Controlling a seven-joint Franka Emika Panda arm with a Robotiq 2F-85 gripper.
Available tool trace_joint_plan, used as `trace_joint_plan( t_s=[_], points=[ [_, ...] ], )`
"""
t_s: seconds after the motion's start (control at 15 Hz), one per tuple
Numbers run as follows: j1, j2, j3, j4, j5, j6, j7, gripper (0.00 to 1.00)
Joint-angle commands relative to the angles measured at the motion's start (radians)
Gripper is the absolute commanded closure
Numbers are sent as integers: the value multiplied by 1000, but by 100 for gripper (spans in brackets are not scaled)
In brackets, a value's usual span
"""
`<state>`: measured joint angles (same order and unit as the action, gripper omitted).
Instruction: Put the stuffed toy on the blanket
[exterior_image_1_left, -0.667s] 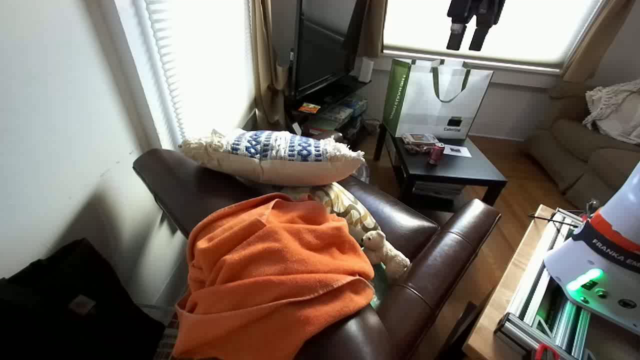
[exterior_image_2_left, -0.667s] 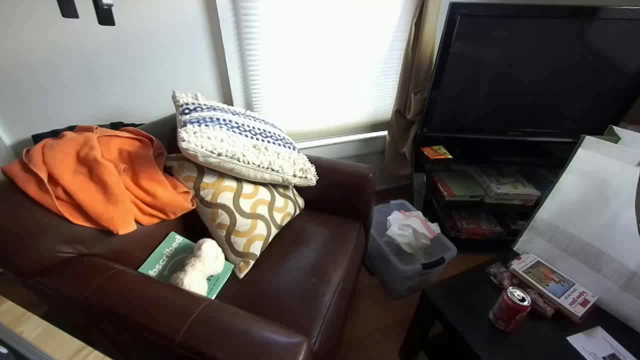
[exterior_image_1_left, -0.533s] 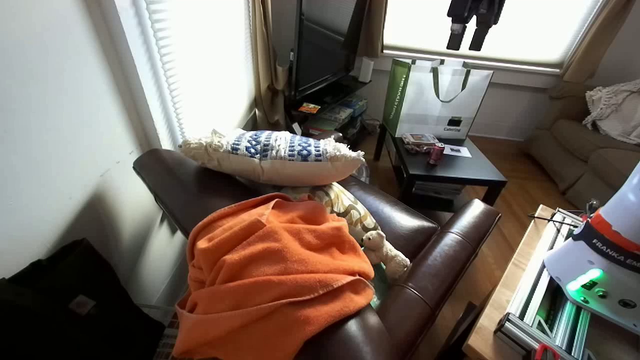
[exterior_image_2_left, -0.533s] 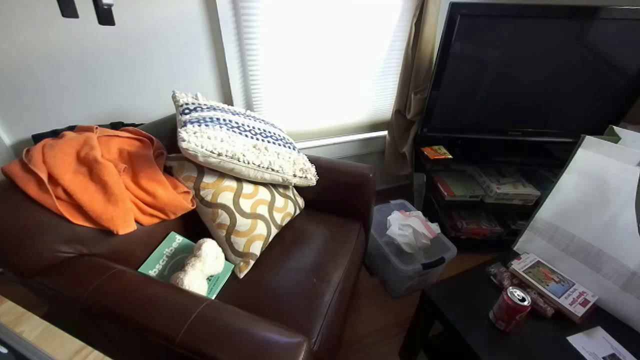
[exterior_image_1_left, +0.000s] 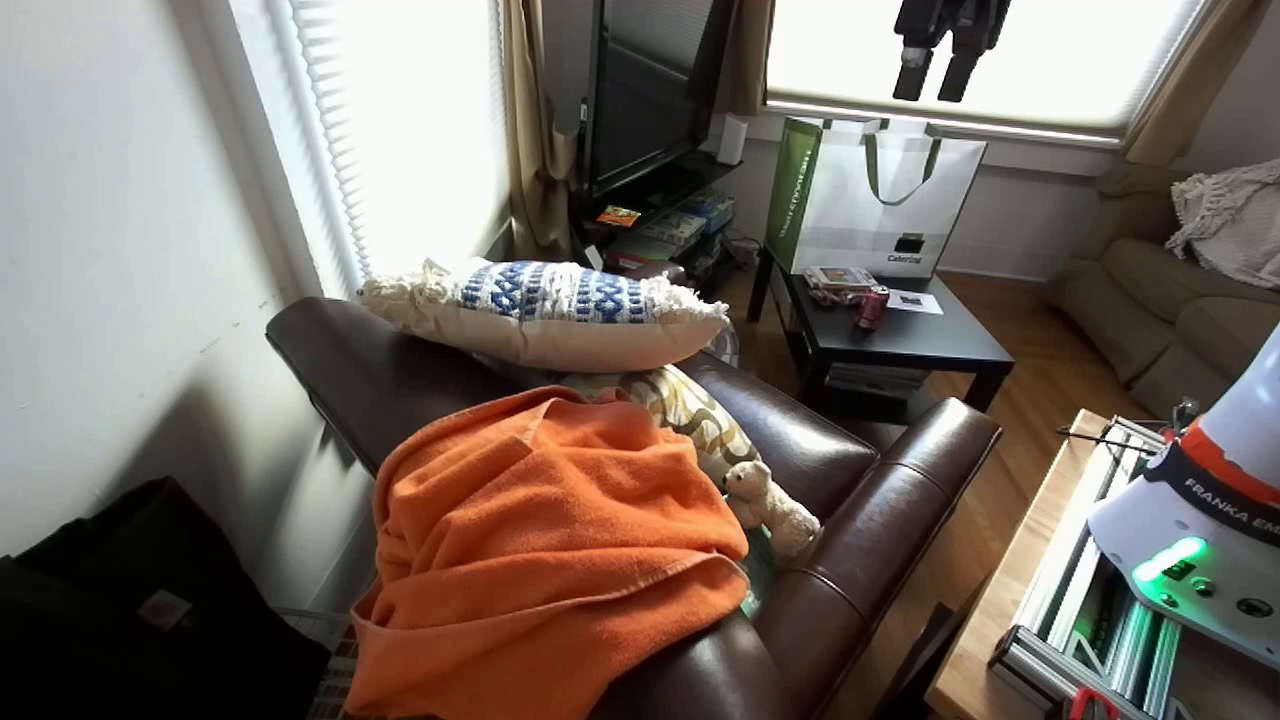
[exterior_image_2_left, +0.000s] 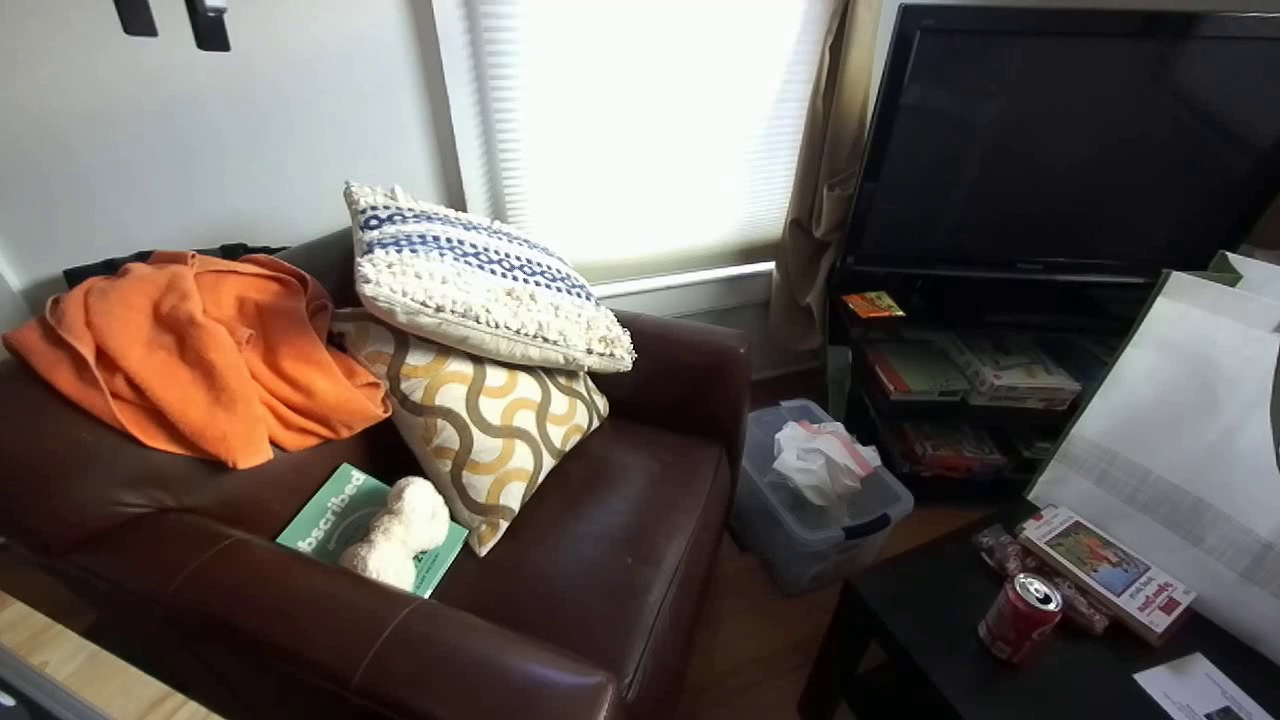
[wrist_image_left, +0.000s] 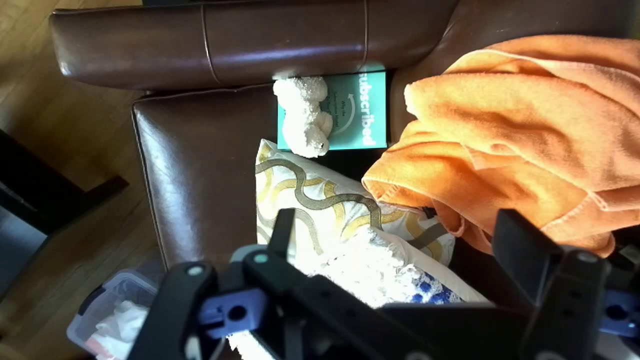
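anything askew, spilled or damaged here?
Mildly: on the sofa, the fringed pillow sits tilted over the patterned pillow, and the orange blanket is bunched rather than spread. The stuffed toy lies on a book, not the blanket. No spill or damage visible.

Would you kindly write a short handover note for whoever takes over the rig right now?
Gripper: open, holding nothing.
White stuffed bear: lying on the green "Subscribed" book, on the brown leather couch.
Orange blanket: rumpled on the same couch, beside the book.
Done: no grasp or placement yet.
Left: grasp the bear, lift it, set it on the blanket, release.
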<state>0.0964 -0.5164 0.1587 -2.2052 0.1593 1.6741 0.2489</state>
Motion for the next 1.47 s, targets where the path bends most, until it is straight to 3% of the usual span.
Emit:
trace_joint_plan(
  t_s=[0.0,0.27,0.47,0.73,1.0,1.07,1.4],
  points=[
    [-4,6,9,-13,-1,39,5,0],
    [4,118,-7,-99,57,154,-24,0],
    [26,234,-13,-164,77,267,-130,0],
    [46,377,-5,-237,74,346,-241,0],
    [52,536,0,-271,53,408,-249,0],
    [54,474,1,-272,48,385,-230,0],
    [54,498,1,-259,47,392,-231,0]
  ],
)
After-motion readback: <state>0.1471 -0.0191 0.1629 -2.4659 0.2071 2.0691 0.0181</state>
